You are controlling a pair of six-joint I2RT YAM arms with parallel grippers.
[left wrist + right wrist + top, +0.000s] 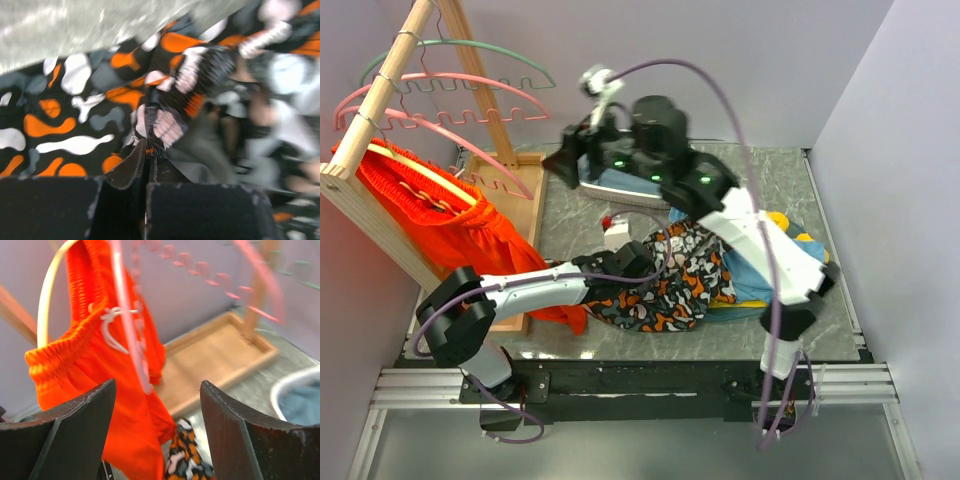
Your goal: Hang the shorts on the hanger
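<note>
1. The left gripper (148,167) is clamping shut on a bunched fold of the shorts (75,110). Its two fingers (125,172) are pressing together with the printed fabric between them.
2. The printed pair of shorts is lying in a crumpled heap on the grey marbled table (570,215). It is partly lying over a pile of light blue and yellow clothes (760,285) and is not hanging on any hanger.
3. The right gripper (157,385) is standing wide open and gripping nothing. Its two dark fingers (82,430) are spreading well apart as it hangs in the air beside the wooden rack (350,150).
4. In the right wrist view, the blurred lower pink hanger (131,325) is showing just above the gap between those fingers. It is crossing in front of the bright orange garment (80,365). The blur makes it impossible to tell whether anything is touching it.
5. Four hangers are hanging on the rack. There is one green hanger (470,43) at the top, then the upper pink hanger (460,77) and the lower pink hanger. One pale hanger (430,177) is carrying the orange garment.
6. One white basin (295,385) holding blue cloth is sitting on the table under the right arm.
</note>
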